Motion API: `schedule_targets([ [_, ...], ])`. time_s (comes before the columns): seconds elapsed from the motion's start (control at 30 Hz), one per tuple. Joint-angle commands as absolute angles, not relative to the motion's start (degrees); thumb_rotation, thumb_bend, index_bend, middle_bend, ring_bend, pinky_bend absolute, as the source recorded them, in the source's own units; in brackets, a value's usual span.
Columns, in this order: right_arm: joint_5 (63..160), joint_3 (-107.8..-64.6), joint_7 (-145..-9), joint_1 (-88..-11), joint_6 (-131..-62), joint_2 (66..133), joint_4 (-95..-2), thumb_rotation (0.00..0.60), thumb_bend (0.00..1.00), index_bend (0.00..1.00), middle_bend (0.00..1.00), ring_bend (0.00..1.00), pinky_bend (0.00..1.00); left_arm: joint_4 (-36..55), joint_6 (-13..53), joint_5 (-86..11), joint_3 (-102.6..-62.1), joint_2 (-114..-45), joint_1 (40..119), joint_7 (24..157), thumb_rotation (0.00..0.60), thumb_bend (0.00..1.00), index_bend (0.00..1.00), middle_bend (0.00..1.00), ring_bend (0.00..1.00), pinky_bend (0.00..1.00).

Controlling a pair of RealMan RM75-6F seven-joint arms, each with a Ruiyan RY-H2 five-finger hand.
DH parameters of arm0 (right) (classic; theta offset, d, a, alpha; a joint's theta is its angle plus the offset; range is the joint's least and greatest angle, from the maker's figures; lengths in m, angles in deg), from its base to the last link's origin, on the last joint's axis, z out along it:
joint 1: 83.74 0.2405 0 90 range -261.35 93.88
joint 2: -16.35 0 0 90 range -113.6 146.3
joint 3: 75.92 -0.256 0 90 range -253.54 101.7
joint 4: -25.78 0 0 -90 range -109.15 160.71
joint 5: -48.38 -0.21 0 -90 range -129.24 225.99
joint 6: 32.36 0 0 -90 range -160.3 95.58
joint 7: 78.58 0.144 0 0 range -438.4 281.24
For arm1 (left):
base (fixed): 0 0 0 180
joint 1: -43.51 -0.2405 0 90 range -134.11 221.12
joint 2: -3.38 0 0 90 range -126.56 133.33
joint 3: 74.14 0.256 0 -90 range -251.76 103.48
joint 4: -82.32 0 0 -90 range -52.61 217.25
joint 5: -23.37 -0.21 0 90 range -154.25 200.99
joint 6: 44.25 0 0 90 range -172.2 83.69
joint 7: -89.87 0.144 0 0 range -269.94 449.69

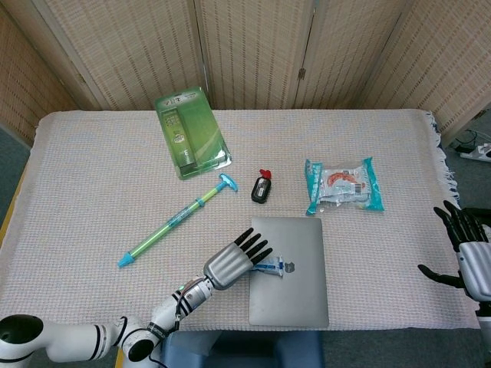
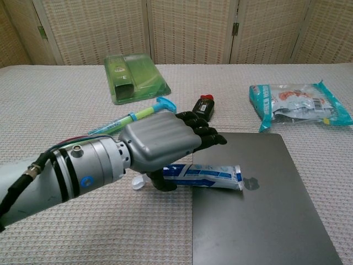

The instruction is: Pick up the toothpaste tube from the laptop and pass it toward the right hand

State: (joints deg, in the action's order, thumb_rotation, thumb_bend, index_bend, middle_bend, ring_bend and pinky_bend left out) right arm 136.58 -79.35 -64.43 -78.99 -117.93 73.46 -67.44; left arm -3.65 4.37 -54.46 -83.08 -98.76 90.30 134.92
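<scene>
Toothpaste tube: lies flat across the left edge of the laptop; cap end off the edge on the table, crimped end on the lid beside the logo
Left hand: palm down over the cap half of the tube, fingers stretched forward and a little apart above it, thumb curled down at the tube's near side; appears to touch the tube, though a closed grip cannot be confirmed from either view
Right hand: at the table's far right edge, well apart from the tube, fingers spread, holding nothing
Laptop: closed, grey, near the front edge of the table
Toy syringe: green and blue, lying diagonally left of the laptop
Small black bottle: red cap, just behind the laptop
Snack packet: teal, behind the laptop to the right
Green blister pack: at the back of the table
</scene>
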Motion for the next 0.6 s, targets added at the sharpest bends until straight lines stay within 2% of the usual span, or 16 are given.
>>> schedule_targets([
  [0.03,136.6,-79.4,-64.4,-79.0,-118.0,73.4,-67.4,0.6,0.14,0.0,0.0,0.0,0.0,-0.9,4.5,-51.0,-83.7,-102.1,91.8,137.8,0.6,0.29,0.0,0.1,0.05,0.01],
  [0.2,136.6,-79.4,-64.2,-79.1,-118.0,73.6,-67.3,0.6,0.14,0.0,0.0,0.0,0.0,2.2,6.4,-46.4,-86.0,-105.0,92.4,139.0,0.6,0.29,0.0,0.11,0.07,0.01],
  [0.3,136.5,-79.4,-64.1,-79.1,-117.9,73.6,-67.1,0.6,0.14,0.0,0.0,0.0,0.0,3.1,9.1,-43.2,-88.1,-105.8,91.8,138.2,0.6,0.3,0.0,0.15,0.11,0.02],
  [0.43,136.5,-79.5,-63.9,-79.0,-117.8,73.8,-66.8,0.6,0.14,0.0,0.0,0.0,0.0,4.4,12.5,-39.4,-91.1,-105.5,90.7,136.1,0.6,0.32,0.04,0.27,0.21,0.02],
  [0.6,136.8,-79.5,-63.7,-78.7,-117.6,74.1,-66.5,0.6,0.14,0.0,0.0,0.0,0.0,5.0,11.5,-34.5,-93.2,-102.8,90.0,132.7,0.6,0.32,0.05,0.29,0.21,0.03],
])
